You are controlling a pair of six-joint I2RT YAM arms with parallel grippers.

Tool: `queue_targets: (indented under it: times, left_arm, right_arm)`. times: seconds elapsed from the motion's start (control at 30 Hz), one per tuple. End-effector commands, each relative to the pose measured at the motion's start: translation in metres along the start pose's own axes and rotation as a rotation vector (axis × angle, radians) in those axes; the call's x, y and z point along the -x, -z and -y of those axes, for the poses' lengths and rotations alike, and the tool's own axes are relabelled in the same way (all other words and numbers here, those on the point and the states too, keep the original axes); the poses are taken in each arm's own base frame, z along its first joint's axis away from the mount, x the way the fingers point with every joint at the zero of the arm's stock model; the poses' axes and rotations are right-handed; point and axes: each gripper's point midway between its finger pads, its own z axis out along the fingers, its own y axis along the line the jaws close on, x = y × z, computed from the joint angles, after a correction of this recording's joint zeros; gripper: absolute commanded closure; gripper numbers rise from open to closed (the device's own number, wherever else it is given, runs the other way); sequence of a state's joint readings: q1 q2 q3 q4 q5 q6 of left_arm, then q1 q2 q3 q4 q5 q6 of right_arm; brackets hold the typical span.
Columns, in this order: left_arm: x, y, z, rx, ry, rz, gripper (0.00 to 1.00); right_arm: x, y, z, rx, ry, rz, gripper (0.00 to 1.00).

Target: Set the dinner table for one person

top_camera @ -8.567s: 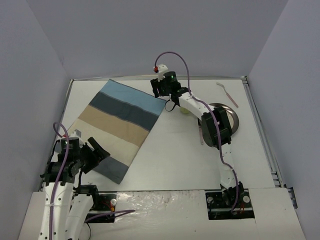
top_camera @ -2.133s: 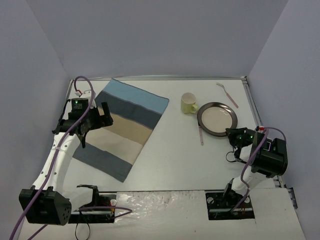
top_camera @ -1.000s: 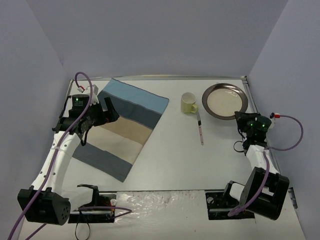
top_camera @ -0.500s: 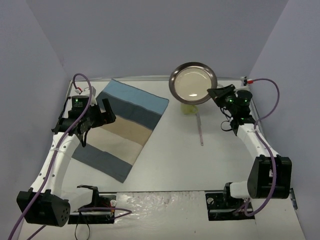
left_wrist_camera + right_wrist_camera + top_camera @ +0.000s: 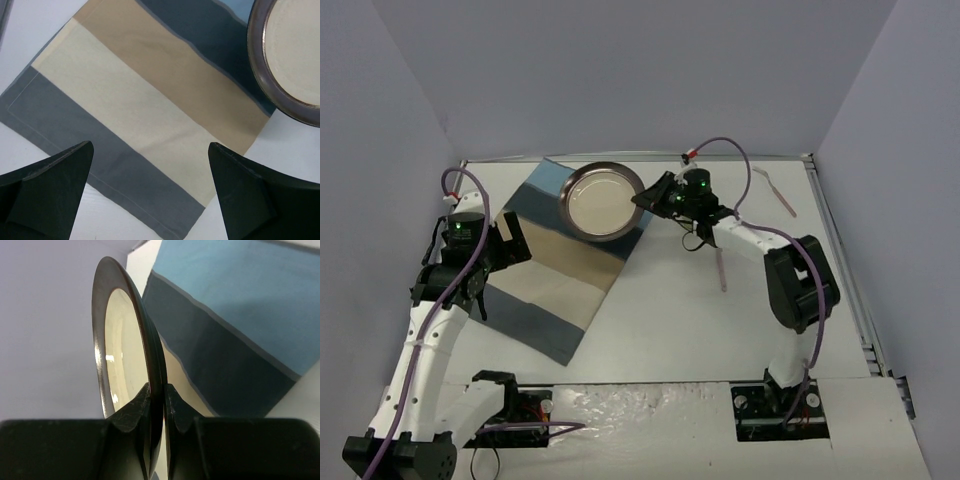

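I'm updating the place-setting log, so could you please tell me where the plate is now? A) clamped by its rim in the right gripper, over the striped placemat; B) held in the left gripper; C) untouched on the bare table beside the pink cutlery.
A: the right gripper pinches the rim of the plate over the striped placemat; the left gripper hangs open and empty.

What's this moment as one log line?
right fingers: shut on round dark-rimmed cream plate; plate: over blue-and-beige striped cloth placemat; left fingers: open
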State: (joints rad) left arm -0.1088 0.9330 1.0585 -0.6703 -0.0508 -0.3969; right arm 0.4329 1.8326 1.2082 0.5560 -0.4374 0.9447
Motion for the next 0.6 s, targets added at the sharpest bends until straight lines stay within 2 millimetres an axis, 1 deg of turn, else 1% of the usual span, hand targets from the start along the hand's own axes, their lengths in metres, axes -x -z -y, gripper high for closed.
queue_targets:
  times: [0.0,0.03,0.07,0.13,0.27,0.37,0.57]
  left_arm:
    - [0.007,-0.001,-0.020,0.096,-0.013,0.066,0.03]
    - [0.004,-0.002,-0.023,0.108,-0.014,0.067,0.03]
    - [0.001,-0.002,-0.027,0.119,-0.015,0.070,0.03]
    - [-0.001,-0.004,-0.029,0.131,-0.016,0.071,0.03]
    - [-0.003,-0.005,-0.032,0.145,-0.020,0.063,0.03]
    - [-0.003,-0.006,-0.033,0.148,-0.019,0.064,0.03]
    - [-0.005,-0.007,-0.032,0.144,-0.021,0.054,0.03]
  right_arm:
    - [0.029,-0.011,-0.110,0.328,0.067,0.103,1.00]
    - [0.024,-0.017,-0.112,0.335,0.063,0.093,1.00]
    - [0.016,-0.025,-0.116,0.348,0.058,0.076,1.00]
    - [0.005,-0.038,-0.110,0.349,0.044,0.056,1.00]
    - [-0.018,-0.059,-0.108,0.368,0.014,0.021,1.00]
    - [-0.030,-0.071,-0.104,0.363,0.007,0.013,1.00]
    - [-0.047,-0.091,-0.095,0.355,-0.012,0.005,1.00]
